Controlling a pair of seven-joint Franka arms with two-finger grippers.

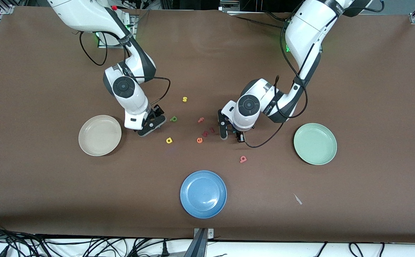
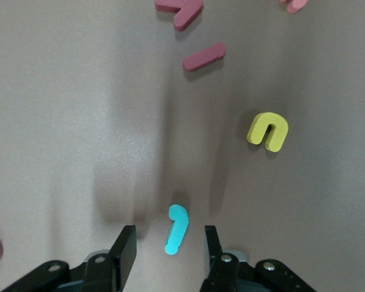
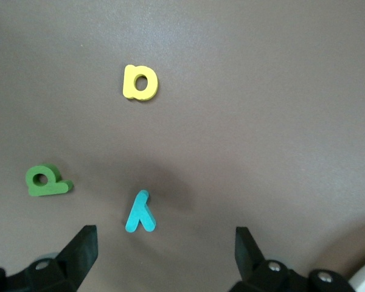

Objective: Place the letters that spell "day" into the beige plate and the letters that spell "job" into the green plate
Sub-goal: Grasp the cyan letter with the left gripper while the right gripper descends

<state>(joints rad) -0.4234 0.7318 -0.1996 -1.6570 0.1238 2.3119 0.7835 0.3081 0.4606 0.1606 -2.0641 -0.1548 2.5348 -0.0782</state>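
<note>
1. Fingers (image 2: 126,246) of the left gripper (image 1: 232,132) stand partly parted, one on each side of the teal j (image 2: 176,229), which lies flat on the table (image 1: 371,89) between them; no pad looks to be touching it yet, so I take the step in hand to be the pinch on this letter.
2. For a clean pinch, I would centre the j between the pads and close on its straight stem, not the hook — the letter is thin and could tip or skid out.
3. Nearby clutter matters: a yellow n-shaped letter (image 2: 268,131) and a dark pink stroke (image 2: 204,56) lie a little way off, apart from the jaws, so a straight descent should leave them alone.
4. Destination is the green plate (image 1: 315,143), toward the left arm's end of the table; the salmon b (image 1: 243,159) lies on the table nearer the front camera, between gripper and blue plate (image 1: 203,193).
5. Over at the right gripper (image 3: 164,258), jaws are spread wide above the teal y (image 3: 140,212), with the green d (image 3: 46,180) and yellow a (image 3: 140,82) close by — all bound for the beige plate (image 1: 100,135) just beside that arm.
</note>
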